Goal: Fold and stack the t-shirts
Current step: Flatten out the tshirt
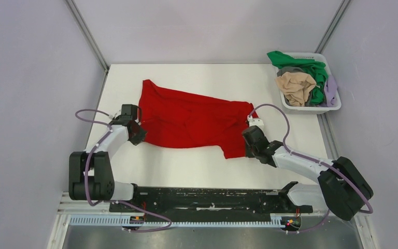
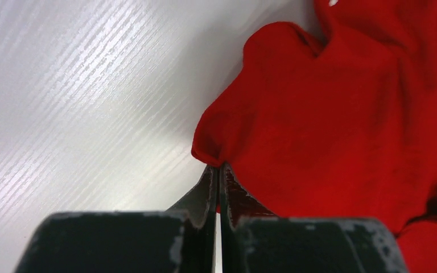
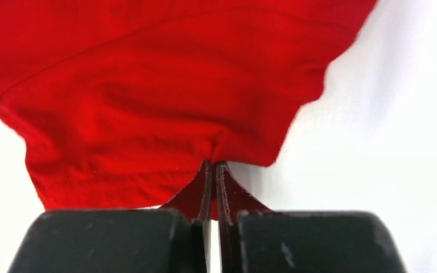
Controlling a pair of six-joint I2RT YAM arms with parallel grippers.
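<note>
A large bright red t-shirt (image 1: pixel 189 120) lies spread and wrinkled on the white table (image 1: pixel 197 166). My left gripper (image 1: pixel 136 130) is shut on the shirt's left edge; in the left wrist view the tips (image 2: pixel 218 166) pinch a fold of red cloth (image 2: pixel 341 114). My right gripper (image 1: pixel 250 139) is shut on the shirt's right lower edge; in the right wrist view the tips (image 3: pixel 213 163) pinch the red cloth (image 3: pixel 148 102) near a hem. Green (image 1: pixel 311 70), beige (image 1: pixel 295 85), grey and lavender (image 1: pixel 331 88) shirts lie heaped in the basket.
A white slatted basket (image 1: pixel 311 108) stands at the table's back right corner. Grey walls close in the table on the left, back and right. The black arm-mount rail (image 1: pixel 207 199) runs along the near edge.
</note>
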